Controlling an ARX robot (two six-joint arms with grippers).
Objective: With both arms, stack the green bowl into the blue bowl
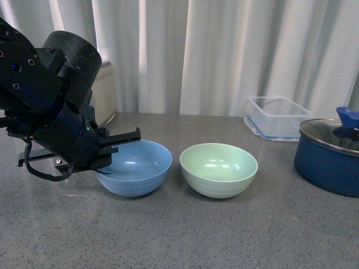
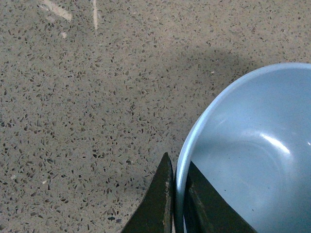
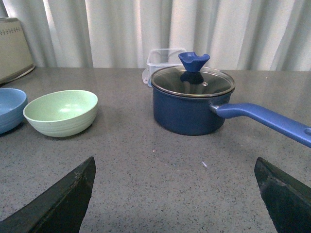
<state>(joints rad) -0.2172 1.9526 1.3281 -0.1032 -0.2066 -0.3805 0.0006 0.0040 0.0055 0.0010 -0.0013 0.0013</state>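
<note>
The blue bowl [image 1: 136,167] sits on the grey table left of centre. The green bowl [image 1: 219,169] sits just to its right, a small gap between them. My left gripper [image 1: 115,147] is shut on the blue bowl's left rim. In the left wrist view the gripper [image 2: 177,191] has one finger inside and one outside the rim of the blue bowl [image 2: 252,160]. My right gripper [image 3: 175,194] is open and empty, low over bare table. Its view shows the green bowl [image 3: 61,112] and the blue bowl's edge [image 3: 9,108] far off. The right arm is out of the front view.
A dark navy pot with a glass lid [image 1: 331,154] stands at the right edge, its long handle [image 3: 265,121] pointing out sideways. A clear plastic container [image 1: 277,118] sits behind it. A cream appliance [image 1: 104,92] stands at the back left before the curtain.
</note>
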